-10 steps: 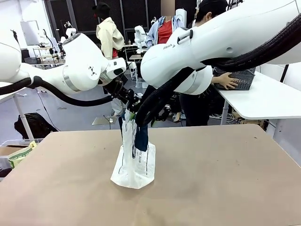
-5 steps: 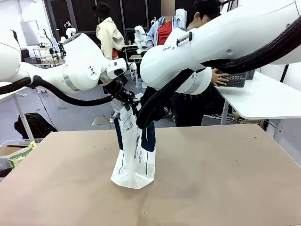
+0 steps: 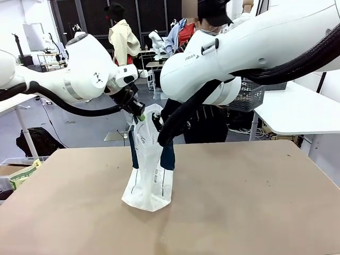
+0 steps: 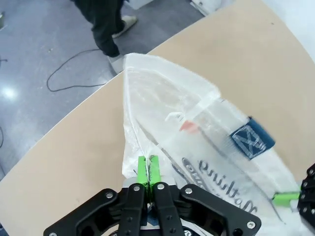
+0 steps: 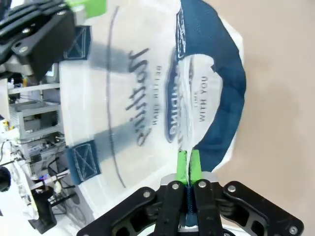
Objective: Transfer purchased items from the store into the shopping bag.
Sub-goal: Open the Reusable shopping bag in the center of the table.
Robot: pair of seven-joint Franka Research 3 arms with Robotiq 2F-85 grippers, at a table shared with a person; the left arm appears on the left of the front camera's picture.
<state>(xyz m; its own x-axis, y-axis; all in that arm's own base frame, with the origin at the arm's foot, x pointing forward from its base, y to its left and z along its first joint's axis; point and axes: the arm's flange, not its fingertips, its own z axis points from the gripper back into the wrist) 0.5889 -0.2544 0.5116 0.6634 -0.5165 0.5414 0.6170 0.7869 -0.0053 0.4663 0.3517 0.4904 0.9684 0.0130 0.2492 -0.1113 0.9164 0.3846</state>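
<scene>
The shopping bag (image 3: pixel 149 178) stands upright on the brown table (image 3: pixel 255 202), left of centre, its mouth drawn up between the two arms. The left gripper (image 4: pixel 148 164) has its green pads pressed together on the clear crinkled rim. The right gripper (image 5: pixel 188 161) is clamped the same way on the opposite top edge, just beside a navy strap handle (image 5: pixel 229 93).

From the front, the right arm's black cable bundle (image 3: pixel 180 114) covers the spot where it meets the bag. The film is too creased to tell whether anything lies inside. The navy oval logo (image 5: pixel 173 105) is blurred and hard to read.

Behind that arm, next to a person (image 3: pixel 210 125), the dark slotted basket (image 3: pixel 248 95) is partly hidden. I can't make out what holds it or what is in it.
</scene>
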